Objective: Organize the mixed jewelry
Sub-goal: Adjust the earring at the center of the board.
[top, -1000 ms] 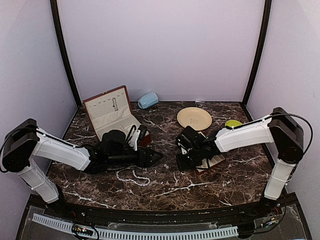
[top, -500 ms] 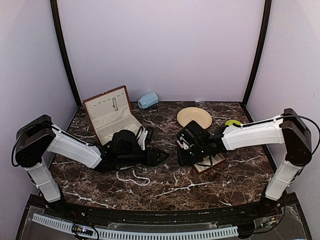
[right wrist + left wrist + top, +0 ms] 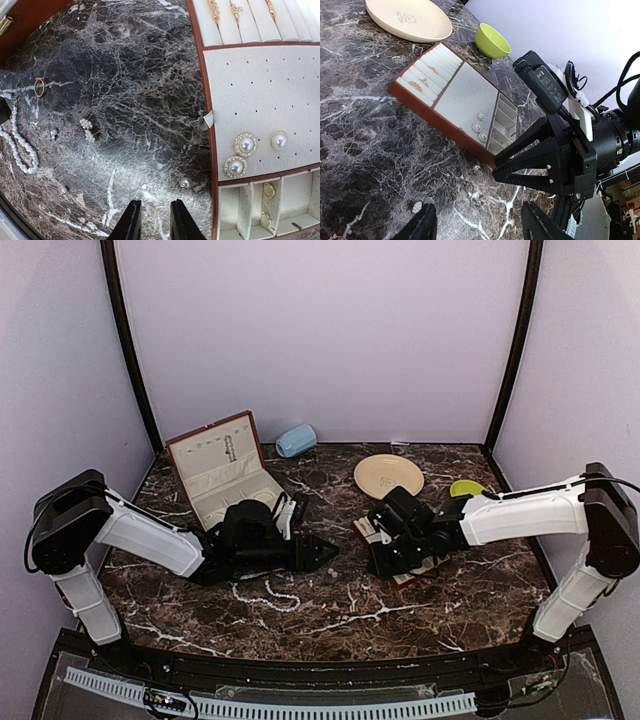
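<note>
Right wrist shows right gripper [image 3: 155, 205] slightly parted, left gripper [image 3: 477, 212] wide, both empty.

1. One strand of white pearl beads [image 3: 20, 150]
2. Three round pearl earrings [image 3: 245, 145] on the dotted panel of the one slotted tray [image 3: 260, 80]
3. Three gold rings [image 3: 213, 10] in its ring rolls, and two gold pieces [image 3: 269, 190] in its small compartments
4. Loose on the marble tabletop [image 3: 125, 75]: one gold band [image 3: 39, 86], one cluster earring [image 3: 86, 125], one pearl stud [image 3: 186, 183], two tiny studs [image 3: 53, 133]
5. One plate [image 3: 388, 477], one green bowl [image 3: 466, 487], one open box [image 3: 215, 460], one light-blue case [image 3: 296, 440]
</note>
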Tool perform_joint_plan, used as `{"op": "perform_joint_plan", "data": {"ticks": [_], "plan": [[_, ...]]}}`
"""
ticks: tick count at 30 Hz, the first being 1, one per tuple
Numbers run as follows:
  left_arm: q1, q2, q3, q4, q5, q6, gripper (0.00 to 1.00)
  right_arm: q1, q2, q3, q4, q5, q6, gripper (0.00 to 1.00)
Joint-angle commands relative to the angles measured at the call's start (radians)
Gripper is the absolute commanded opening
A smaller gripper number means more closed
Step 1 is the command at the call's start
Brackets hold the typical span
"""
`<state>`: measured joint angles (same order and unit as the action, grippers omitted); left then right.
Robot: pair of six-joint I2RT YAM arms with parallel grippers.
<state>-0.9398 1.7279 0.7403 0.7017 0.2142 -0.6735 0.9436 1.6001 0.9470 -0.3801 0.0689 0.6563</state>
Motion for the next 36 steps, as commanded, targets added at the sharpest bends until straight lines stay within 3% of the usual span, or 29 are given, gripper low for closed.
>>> {"op": "perform_joint_plan", "data": {"ticks": [1,13,21,31,36], "plan": [[0.003,-0.004,0.011,0.016,0.011,0.018,0.61,0.013,-0.001,-0.012,-0.016,0.029,0.008,0.22],[0.003,-0.023,-0.008,0.005,0.000,0.027,0.61,0.024,0.082,0.029,-0.002,0.042,0.000,0.22],[0.003,-0.027,-0.018,0.004,-0.011,0.028,0.61,0.029,0.132,0.058,-0.009,0.062,-0.032,0.26],[0.003,-0.031,-0.029,0.008,-0.015,0.022,0.61,0.038,0.136,0.054,-0.049,0.079,-0.035,0.17],[0.004,-0.033,-0.034,0.013,-0.015,0.019,0.60,0.045,0.134,0.053,-0.056,0.091,-0.016,0.17]]}}
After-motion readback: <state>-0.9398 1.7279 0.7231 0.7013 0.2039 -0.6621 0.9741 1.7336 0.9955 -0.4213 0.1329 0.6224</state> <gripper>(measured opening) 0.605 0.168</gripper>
